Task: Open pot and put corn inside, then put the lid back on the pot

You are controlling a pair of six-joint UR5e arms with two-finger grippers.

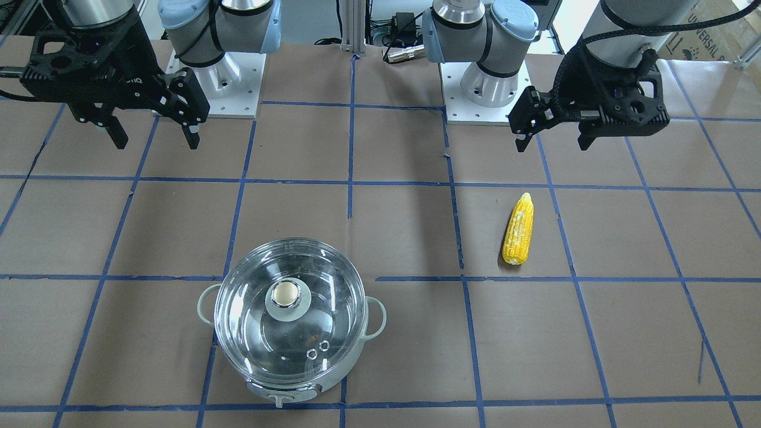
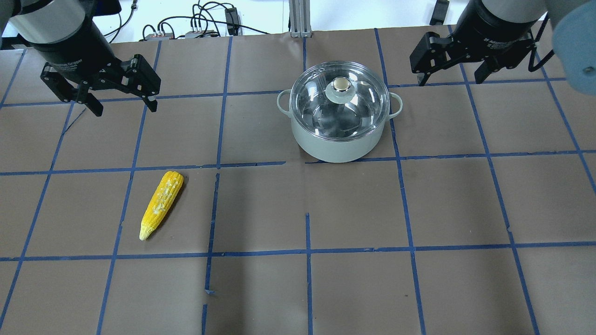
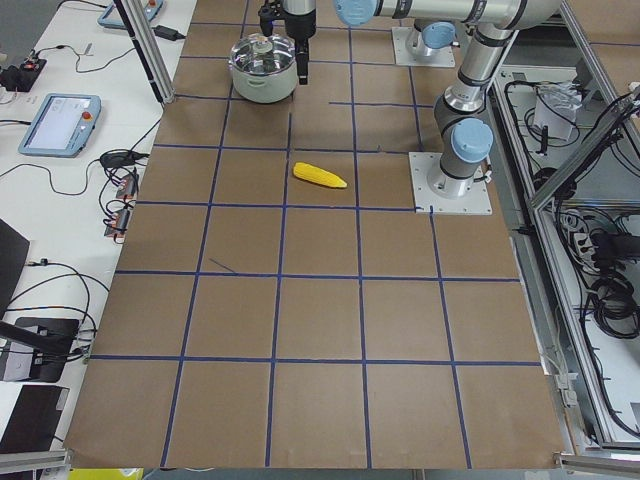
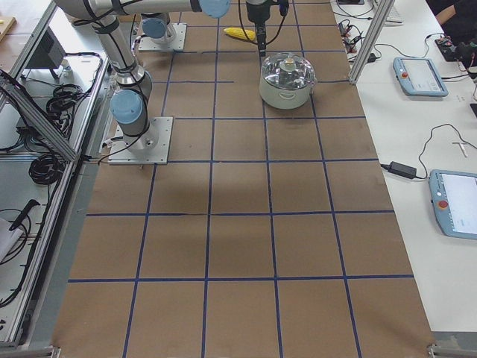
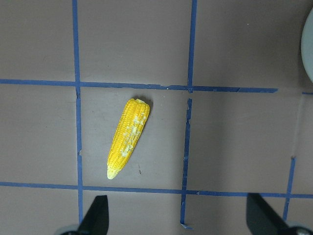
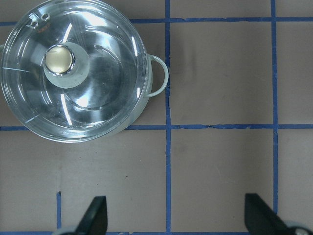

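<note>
Nearest the front camera sits the pot (image 1: 303, 391), with the lid (image 1: 289, 312) resting squarely on its rim; by that, the opening step is not yet done. Well apart from it the corn (image 1: 518, 229) lies flat on the table (image 1: 404, 333), inside one taped square and touching nothing. Both arms hang high above the table; the left gripper (image 1: 552, 144) has its jaws spread wide and empty, and its wrist camera looks straight down on the corn; the right gripper (image 1: 157, 142) is likewise spread and empty, with the pot off to one side of its own view (not beneath the fingers). As I judge it, the whole job remains: lift the lid, drop the corn in, then set the lid back.
</note>
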